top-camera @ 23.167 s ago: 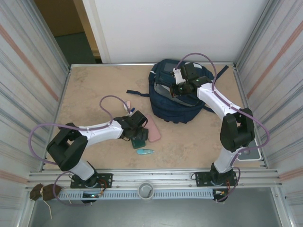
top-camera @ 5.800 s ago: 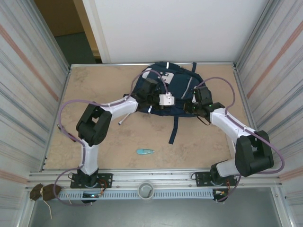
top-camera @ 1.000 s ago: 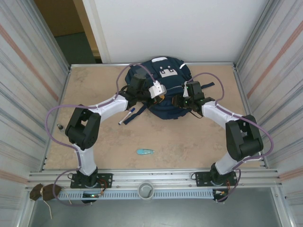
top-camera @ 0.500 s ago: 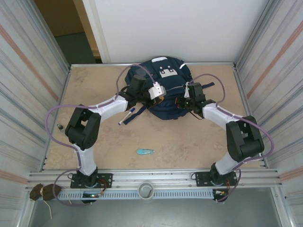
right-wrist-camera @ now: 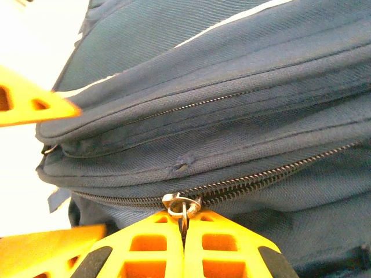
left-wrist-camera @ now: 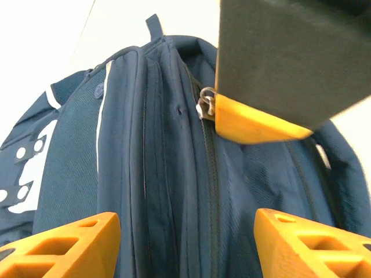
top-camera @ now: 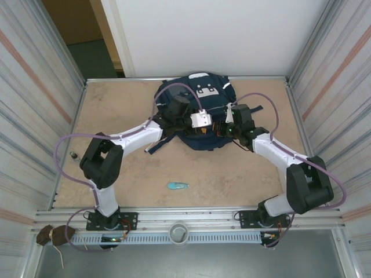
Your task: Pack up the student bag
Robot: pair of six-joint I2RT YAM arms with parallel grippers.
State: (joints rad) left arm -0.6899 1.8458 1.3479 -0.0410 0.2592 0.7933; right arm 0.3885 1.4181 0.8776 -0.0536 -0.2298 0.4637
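The student bag (top-camera: 200, 88), navy with white patches, lies at the back middle of the table. My left gripper (top-camera: 201, 130) is at its near edge, open. In the left wrist view the orange fingers (left-wrist-camera: 64, 249) stand wide apart on either side of the bag's zipped seams (left-wrist-camera: 174, 191), holding nothing. My right gripper (top-camera: 220, 128) meets the bag from the right. In the right wrist view this gripper (right-wrist-camera: 184, 243) is shut on the metal zipper pull (right-wrist-camera: 184, 207) of a long zip. The same zipper pull (left-wrist-camera: 204, 106) shows in the left wrist view.
A small teal object (top-camera: 178, 186) lies on the table nearer the arm bases. A white pen-like item (top-camera: 151, 147) lies under the left forearm, and a small dark object (top-camera: 72, 154) is by the left wall. Ribbed metal walls close in both sides.
My left gripper has slid right along the bag's near edge and begun to close. The right gripper has stayed at the zip, and the bag sits a little flatter.
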